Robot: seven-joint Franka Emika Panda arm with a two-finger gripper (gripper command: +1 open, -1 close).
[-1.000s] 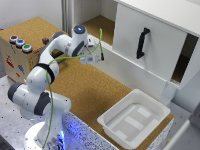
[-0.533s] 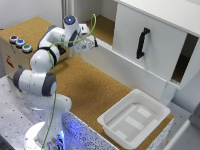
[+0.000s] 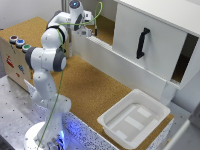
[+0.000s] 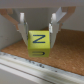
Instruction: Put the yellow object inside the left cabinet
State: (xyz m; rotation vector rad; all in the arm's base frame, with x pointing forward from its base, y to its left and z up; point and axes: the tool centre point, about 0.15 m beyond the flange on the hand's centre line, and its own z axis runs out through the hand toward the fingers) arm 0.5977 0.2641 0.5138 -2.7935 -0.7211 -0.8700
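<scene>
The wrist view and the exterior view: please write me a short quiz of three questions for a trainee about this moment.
1. True or false: in the wrist view the gripper has its fingers on two sides of the yellow block.
2. What lies under the block? A) cork-brown floor B) the white tray C) bare metal
3. Fill in: in the exterior view the white door bears a black ____.

Key
1. True; the block sits between them.
2. A
3. handle
</scene>
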